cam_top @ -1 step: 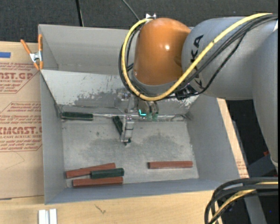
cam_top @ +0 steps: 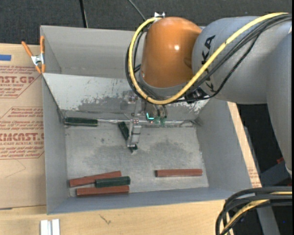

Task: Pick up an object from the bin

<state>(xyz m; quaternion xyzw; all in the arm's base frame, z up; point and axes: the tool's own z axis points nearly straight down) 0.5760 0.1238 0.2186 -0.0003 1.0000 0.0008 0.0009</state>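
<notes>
- Far left, a long dark green stick [cam_top: 81,122] lies along the foot of the back wall of the bin [cam_top: 88,48], well apart from the gripper [cam_top: 133,148]
- Front left, we see two red-brown bars [cam_top: 95,178] with a dark green bar [cam_top: 112,182] lying between them, all touching; we judge this cluster a poor first choice, since a pinch there may drag the neighbours along
- Centre, a short dark green piece [cam_top: 123,129] lies tilted on the floor just beside the gripper, on its left; the gripper hangs low near the floor, and whether it is spread or pressed together we cannot tell
- If this piece is the one to take, we would centre over it, turn the wrist so the closing line crosses its narrow side, descend almost to the floor, close firmly, then lift straight up
- Right, a single red-brown bar [cam_top: 179,172] lies alone near the front wall, an easy alternative
</notes>
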